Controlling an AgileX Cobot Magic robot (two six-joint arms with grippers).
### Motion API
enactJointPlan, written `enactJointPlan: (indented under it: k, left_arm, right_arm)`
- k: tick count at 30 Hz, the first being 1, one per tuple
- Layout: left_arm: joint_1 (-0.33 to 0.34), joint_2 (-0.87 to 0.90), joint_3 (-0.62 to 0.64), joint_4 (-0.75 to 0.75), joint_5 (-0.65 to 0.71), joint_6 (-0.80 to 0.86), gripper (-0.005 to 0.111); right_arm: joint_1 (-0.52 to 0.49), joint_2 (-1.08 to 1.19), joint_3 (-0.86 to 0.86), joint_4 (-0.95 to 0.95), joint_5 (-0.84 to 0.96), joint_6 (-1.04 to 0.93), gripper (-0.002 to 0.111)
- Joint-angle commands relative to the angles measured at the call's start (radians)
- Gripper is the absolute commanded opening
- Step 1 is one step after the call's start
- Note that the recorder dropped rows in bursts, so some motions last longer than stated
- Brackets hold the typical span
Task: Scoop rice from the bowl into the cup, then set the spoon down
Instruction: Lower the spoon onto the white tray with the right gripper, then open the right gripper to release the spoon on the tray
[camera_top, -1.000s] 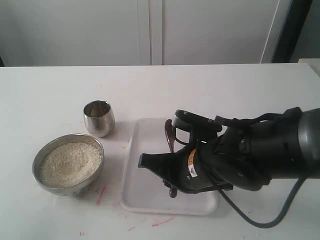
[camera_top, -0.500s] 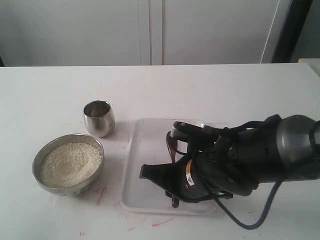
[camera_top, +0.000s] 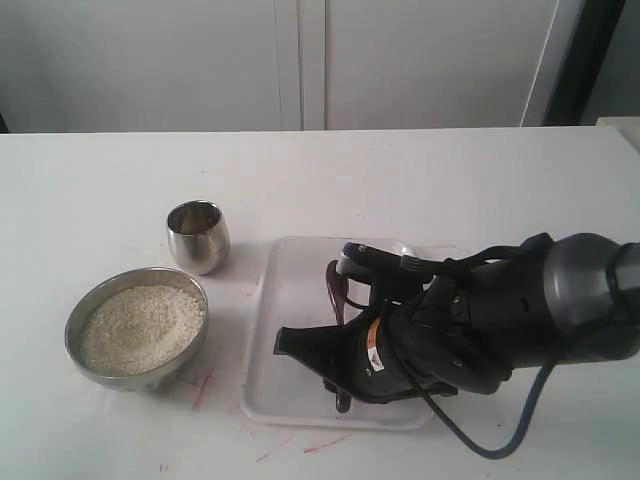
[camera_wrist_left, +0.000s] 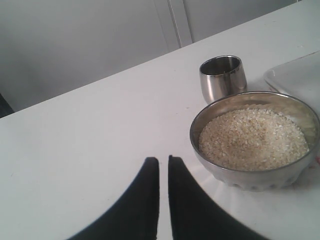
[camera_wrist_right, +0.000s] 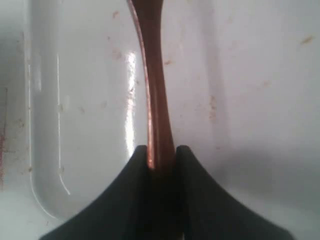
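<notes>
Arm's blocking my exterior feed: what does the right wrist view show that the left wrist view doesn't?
Right wrist only: the right gripper clamped on the slim dark reddish-brown wooden spoon. Left wrist only: the wide dull steel bowl of off-white rice, the small shiny steel cup beyond it, and the left gripper, slightly open and empty. Both: the shallow white tray.

The small rounded steel cup (camera_top: 198, 236) is polished bright, almost mirror-like, with sharp reflections. The wide shallow steel bowl (camera_wrist_left: 250, 176) is duller, with a soft grey sheen on its wall. The off-white uncooked rice (camera_wrist_left: 252, 137) looks dry, grainy and matt. The slim dark reddish-brown wooden spoon (camera_wrist_right: 156, 95) is smooth and glossy, with a thin highlight along its handle. The white plastic tray (camera_wrist_right: 75, 125) is glossy and faintly stained. The white desk (camera_top: 120, 180) is smooth and matt. The black curved fingers (camera_wrist_left: 192, 210) look matt.
</notes>
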Motion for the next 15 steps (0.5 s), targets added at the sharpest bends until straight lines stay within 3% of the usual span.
enactJointPlan:
  k: [1,10,15]
  left_arm:
    - [-0.003,-0.001,-0.003,-0.007,-0.004,-0.001,0.014]
    - [-0.003,-0.001,-0.003,-0.007,-0.004,-0.001,0.014]
    - [-0.003,-0.001,-0.003,-0.007,-0.004,-0.001,0.014]
  right_arm:
    - [-0.007,0.0,-0.001,-0.011,-0.009,0.005,0.0]
    - [-0.007,0.0,-0.001,-0.009,-0.009,0.005,0.017]
    - [-0.007,0.0,-0.001,-0.009,-0.009,0.005,0.019]
